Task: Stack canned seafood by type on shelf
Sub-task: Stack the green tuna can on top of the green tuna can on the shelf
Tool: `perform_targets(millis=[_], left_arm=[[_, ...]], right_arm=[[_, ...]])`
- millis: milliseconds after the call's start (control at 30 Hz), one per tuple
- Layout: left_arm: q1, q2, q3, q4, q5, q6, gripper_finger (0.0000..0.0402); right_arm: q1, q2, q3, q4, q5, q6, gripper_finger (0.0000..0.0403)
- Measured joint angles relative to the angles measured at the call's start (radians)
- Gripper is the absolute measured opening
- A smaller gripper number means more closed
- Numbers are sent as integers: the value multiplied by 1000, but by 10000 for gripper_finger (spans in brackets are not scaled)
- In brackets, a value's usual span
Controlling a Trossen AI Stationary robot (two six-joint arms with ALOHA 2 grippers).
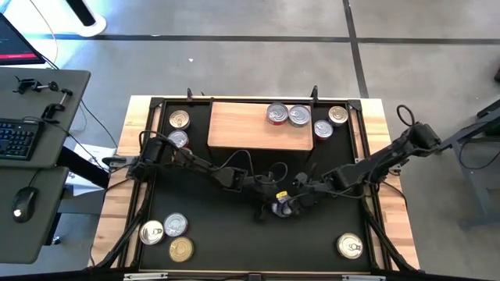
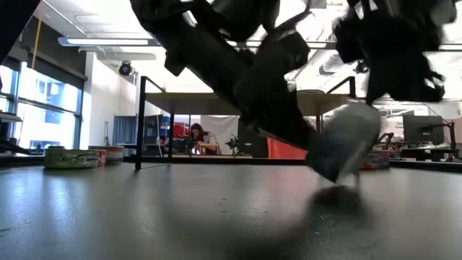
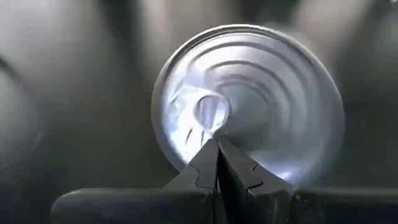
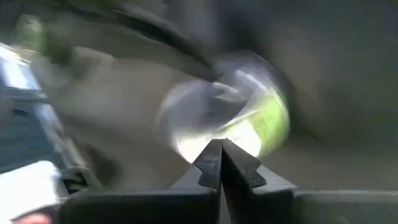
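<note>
Both hands, fingers pressed together, meet at one tilted tin just in front of the shelf.

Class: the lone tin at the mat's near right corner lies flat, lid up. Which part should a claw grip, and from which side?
Grip the lone tin across its round side wall, coming straight down from above. It sits upright with its flat lid facing up and open mat all around, so fingers can probably straddle opposite sides.

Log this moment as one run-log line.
left gripper: shut, at can | right gripper: shut, same can | shelf: two cans
</note>
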Motion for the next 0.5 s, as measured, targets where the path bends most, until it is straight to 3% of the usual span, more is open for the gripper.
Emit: perform_targets(millis=[233, 500], left_arm=[[-3, 6, -4, -52, -3, 9, 0], [41, -69, -6, -256, 13, 79, 0]], right_arm=[[7, 0, 70, -15, 53, -39, 0], [6, -11, 205, -152, 76, -237, 0]])
